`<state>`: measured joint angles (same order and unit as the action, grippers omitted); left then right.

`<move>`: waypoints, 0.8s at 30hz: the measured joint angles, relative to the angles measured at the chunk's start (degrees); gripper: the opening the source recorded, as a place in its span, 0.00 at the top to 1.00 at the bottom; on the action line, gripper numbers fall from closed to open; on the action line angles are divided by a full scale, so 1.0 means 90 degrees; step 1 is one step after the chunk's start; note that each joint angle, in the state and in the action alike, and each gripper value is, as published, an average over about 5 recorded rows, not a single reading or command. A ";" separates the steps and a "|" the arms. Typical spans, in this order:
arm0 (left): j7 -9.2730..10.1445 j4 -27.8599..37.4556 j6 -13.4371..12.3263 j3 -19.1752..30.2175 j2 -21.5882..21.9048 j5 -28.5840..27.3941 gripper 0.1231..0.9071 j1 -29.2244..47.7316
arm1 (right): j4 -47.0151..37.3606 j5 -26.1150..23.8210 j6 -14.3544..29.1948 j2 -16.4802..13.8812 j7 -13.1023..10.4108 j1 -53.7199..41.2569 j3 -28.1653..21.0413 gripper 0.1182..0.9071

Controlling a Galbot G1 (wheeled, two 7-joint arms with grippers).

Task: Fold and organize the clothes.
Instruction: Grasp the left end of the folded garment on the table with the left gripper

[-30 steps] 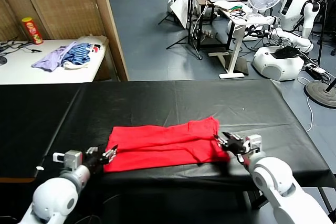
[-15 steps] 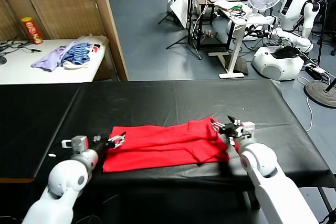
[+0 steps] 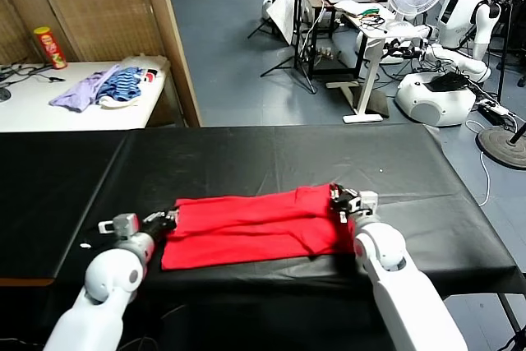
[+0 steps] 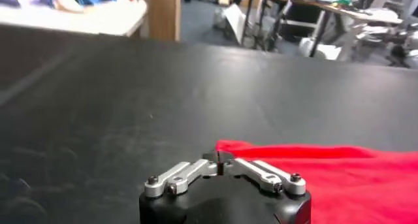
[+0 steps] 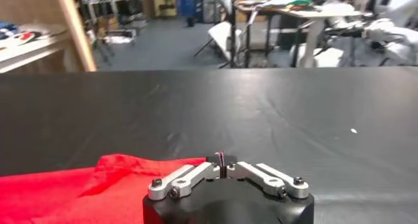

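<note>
The red T-shirt (image 3: 251, 228) is lying flat; we are pinching its ends with left gripper (image 3: 168, 219) and right gripper (image 3: 339, 200) clamped. A shallow pinch risks cloth slipping free.

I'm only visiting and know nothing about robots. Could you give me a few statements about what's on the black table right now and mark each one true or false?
1. The red T-shirt lies on the black table. True.
2. The left gripper is at one end of the shirt, the right gripper at the other. True.
3. Both grippers are wide open. False: both are shut.
4. The shirt is lifted clear of the table. False: it lies on it.
5. The purple and blue-striped garments lie on the black table. False: they are on the white table behind.
</note>
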<state>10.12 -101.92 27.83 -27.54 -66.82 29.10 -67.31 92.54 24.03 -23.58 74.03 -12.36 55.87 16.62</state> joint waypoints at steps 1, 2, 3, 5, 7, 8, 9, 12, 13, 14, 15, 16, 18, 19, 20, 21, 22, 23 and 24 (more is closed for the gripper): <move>0.0012 0.0019 -0.0035 0.0004 -0.0024 -0.0079 1.00 0.0008 | 0.0025 0.0018 -0.0004 -0.0006 0.0043 0.0023 0.0010 0.98; 0.0021 0.0033 -0.0058 0.0005 -0.0042 -0.0128 1.00 0.0013 | 0.0058 0.0031 -0.0011 -0.0021 0.0088 0.0049 0.0023 0.96; 0.0019 0.0042 -0.0077 0.0004 -0.0056 -0.0159 1.00 0.0016 | 0.0103 0.0038 -0.0018 -0.0045 0.0134 0.0081 0.0041 0.93; -0.0007 0.0037 -0.0109 -0.0006 -0.0064 -0.0192 0.99 0.0004 | 0.0217 0.0040 -0.0030 -0.0111 0.0212 0.0153 0.0092 0.82; -0.0050 -0.0004 -0.0120 -0.0030 -0.0047 -0.0193 0.93 -0.0029 | 0.0374 0.0044 -0.0039 -0.0195 0.0259 0.0241 0.0157 0.67; -0.0067 -0.0036 -0.0121 -0.0049 -0.0031 -0.0174 0.90 -0.0054 | 0.0462 0.0050 -0.0041 -0.0240 0.0273 0.0290 0.0195 0.60; -0.0083 -0.0074 -0.0117 -0.0072 -0.0012 -0.0148 0.84 -0.0081 | 0.0565 0.0062 -0.0044 -0.0290 0.0286 0.0348 0.0238 0.54; -0.0114 -0.0217 -0.0092 -0.0156 0.0060 -0.0084 0.63 -0.0174 | 0.0909 0.0129 -0.0056 -0.0432 0.0324 0.0550 0.0380 0.35; -0.0121 -0.0271 -0.0077 -0.0185 0.0086 -0.0076 0.54 -0.0209 | 0.1033 0.0155 -0.0060 -0.0473 0.0340 0.0626 0.0426 0.29; -0.0126 -0.0327 -0.0057 -0.0215 0.0109 -0.0065 0.48 -0.0244 | 0.1153 0.0175 -0.0063 -0.0506 0.0358 0.0702 0.0467 0.25; -0.0128 -0.0390 -0.0029 -0.0248 0.0127 -0.0027 0.41 -0.0285 | 0.1273 0.0193 -0.0065 -0.0535 0.0378 0.0779 0.0507 0.20; -0.0122 -0.0456 0.0012 -0.0285 0.0136 0.0045 0.33 -0.0333 | 0.1389 0.0207 -0.0065 -0.0558 0.0396 0.0858 0.0548 0.17; -0.0093 -0.0612 0.0120 -0.0372 0.0122 0.0285 0.23 -0.0452 | 0.1604 0.0226 -0.0064 -0.0586 0.0425 0.1007 0.0620 0.15; -0.0073 -0.0701 0.0177 -0.0425 0.0099 0.0448 0.19 -0.0528 | 0.1703 0.0237 -0.0063 -0.0592 0.0435 0.1075 0.0646 0.14; -0.0055 -0.0793 0.0224 -0.0478 0.0070 0.0604 0.16 -0.0611 | 0.1794 0.0245 -0.0061 -0.0594 0.0441 0.1136 0.0666 0.14; -0.0044 -0.0884 0.0257 -0.0528 0.0038 0.0736 0.15 -0.0700 | 0.1875 0.0251 -0.0059 -0.0593 0.0445 0.1189 0.0677 0.14; -0.0038 -0.0973 0.0276 -0.0577 0.0001 0.0847 0.15 -0.0795 | 0.1949 0.0256 -0.0057 -0.0590 0.0447 0.1234 0.0680 0.14; -0.0039 -0.1051 0.0276 -0.0620 -0.0037 0.0914 0.14 -0.0888 | 0.2013 0.0259 -0.0055 -0.0587 0.0447 0.1269 0.0679 0.14; -0.0044 -0.1117 0.0268 -0.0655 -0.0076 0.0949 0.14 -0.0981 | 0.2068 0.0260 -0.0053 -0.0583 0.0447 0.1298 0.0676 0.14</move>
<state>9.72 -111.98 30.24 -33.44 -67.50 37.64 -76.14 111.15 26.37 -24.06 68.78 -8.33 67.55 22.70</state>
